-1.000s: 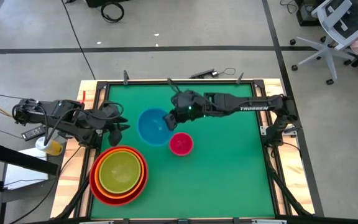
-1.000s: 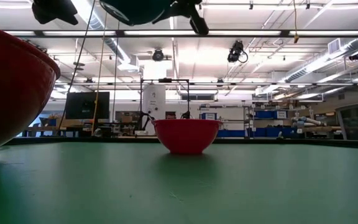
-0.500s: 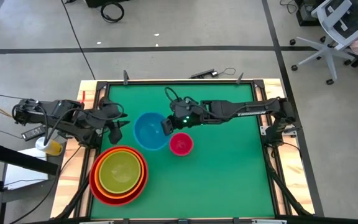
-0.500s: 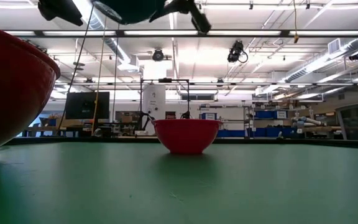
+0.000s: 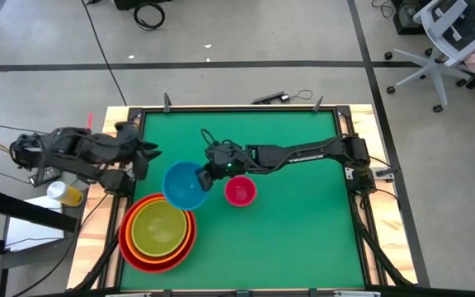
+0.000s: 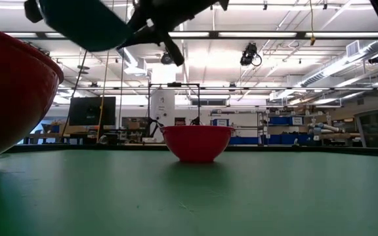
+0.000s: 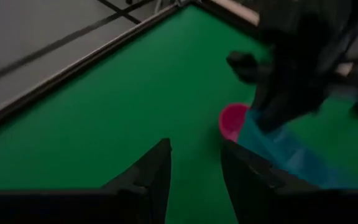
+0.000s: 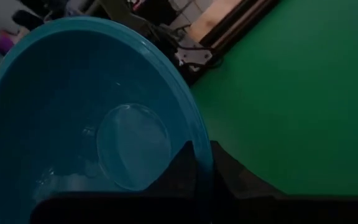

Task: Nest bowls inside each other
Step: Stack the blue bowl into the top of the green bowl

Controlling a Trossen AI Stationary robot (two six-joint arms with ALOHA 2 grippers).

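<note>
Closest to us in the low view we've got the red bowl [image 6: 8, 92] at the near left of the desk [image 5: 303, 223]. From above it holds the orange bowl [image 5: 190, 233] and the yellow-green bowl [image 5: 159, 227], nested. Just past that stack, the right tool [image 5: 206, 176] is pinching the blue bowl [image 5: 184, 185] by its rim, fingers [image 8: 182, 171] clamped either side of the edge, and the bowl hangs in the air, tilted. The pink bowl [image 5: 239, 191] sits upright on the desk just beside it. The left tool [image 7: 194, 180] is spread and empty, hovering by the desk's left edge, near its far corner.
</note>
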